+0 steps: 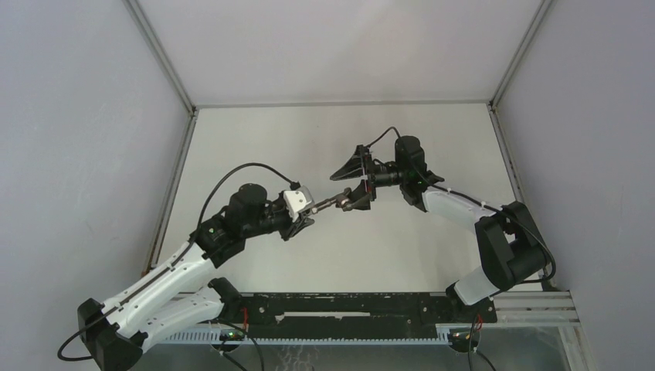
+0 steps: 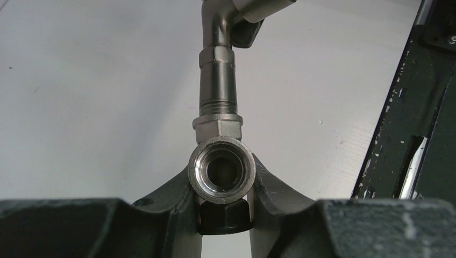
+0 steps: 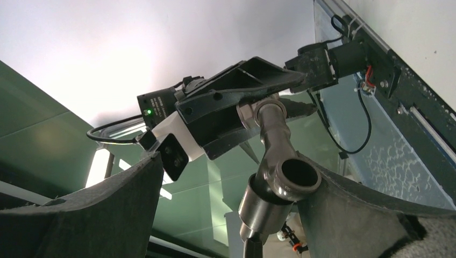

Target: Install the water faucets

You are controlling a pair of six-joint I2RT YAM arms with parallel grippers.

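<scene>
Faucet [image 1: 334, 202] is hanging in mid-air at frame centre in the top view, spanning between the arms above the table [image 1: 309, 139]. Left gripper [image 1: 309, 210] is clamping the stubby fitting [image 2: 222, 169], likely bracing it for threading. Right gripper [image 1: 344, 191] is gaping wide around the stem [image 2: 217, 80], gripping nothing. Count: one joined faucet, two parts; two grippers.

A pale worktop [image 1: 340, 139] spreads beneath the left fingers [image 1: 300, 226] and the right fingers [image 1: 349, 165], walled by plain grey panels [image 1: 77, 116] on the far side of them and to either side. Nearer than the fingers, a scuffed black rail [image 1: 347, 309] runs along the worktop's edge.
</scene>
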